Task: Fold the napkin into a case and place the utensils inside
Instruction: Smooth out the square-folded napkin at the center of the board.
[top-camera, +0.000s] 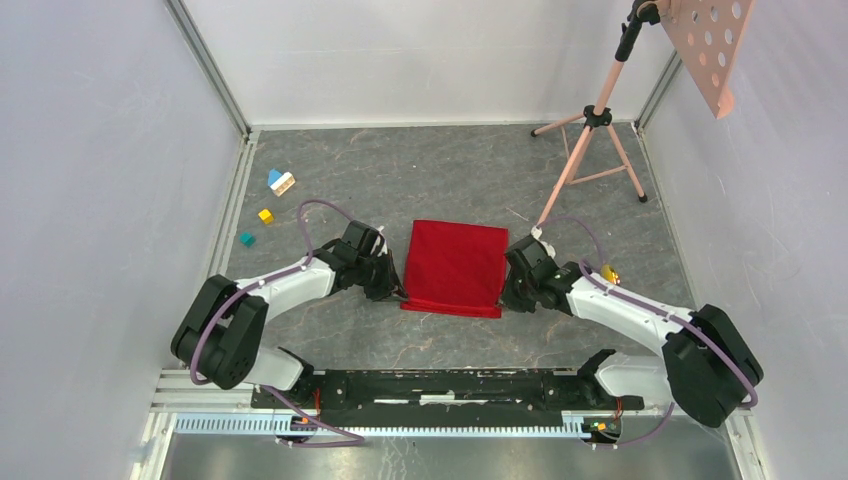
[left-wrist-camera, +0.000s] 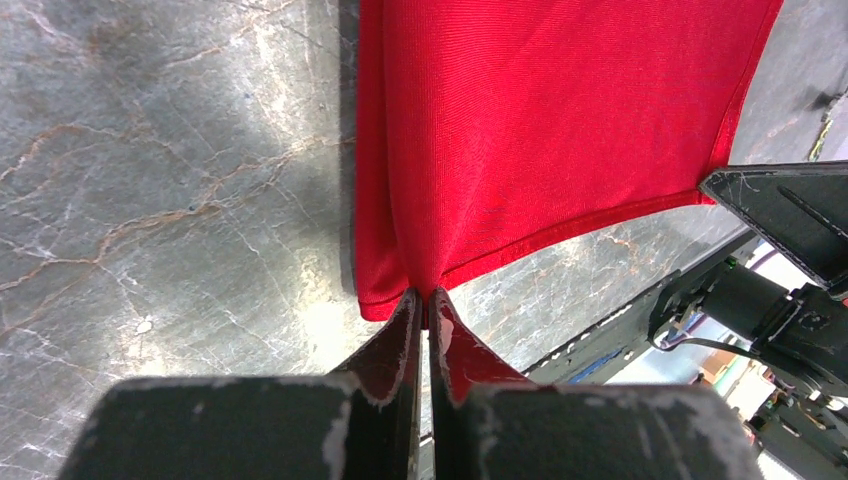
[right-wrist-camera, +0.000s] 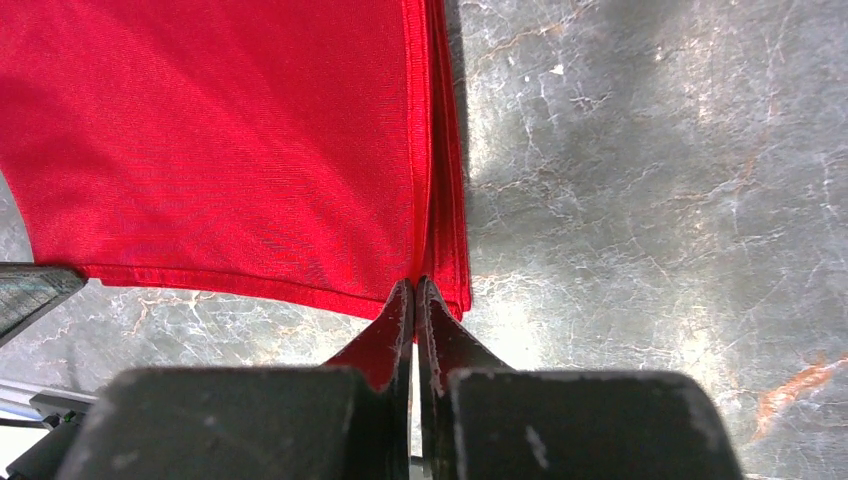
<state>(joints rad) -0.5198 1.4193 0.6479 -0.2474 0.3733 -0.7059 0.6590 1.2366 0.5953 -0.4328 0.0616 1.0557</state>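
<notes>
Presently, my left gripper (left-wrist-camera: 423, 300) has its two fingers pressed almost together, with a fold of red cloth clamped between the tips. That cloth is the near left corner of the napkin (top-camera: 455, 265). My right gripper (right-wrist-camera: 413, 290) is in the same condition, its fingers closed on the near right corner. In both wrist views the pinched upper layer rises slightly to the fingertips, and further layers show along the side edges beneath it, so the cloth is folded over on itself.

The napkin lies as a red rectangle at the centre of the grey marbled table (top-camera: 450, 170), between my two wrists. Its far edge rests flat on the surface.

To the right, just beyond my right forearm, a small gold item (top-camera: 610, 272) is partly hidden; it may be the spoon, but the view is too poor to confirm.

Farther off on the left are four toy blocks (top-camera: 265, 215), well apart from the cloth. A pink tripod stand (top-camera: 595, 130) occupies the far right corner.
</notes>
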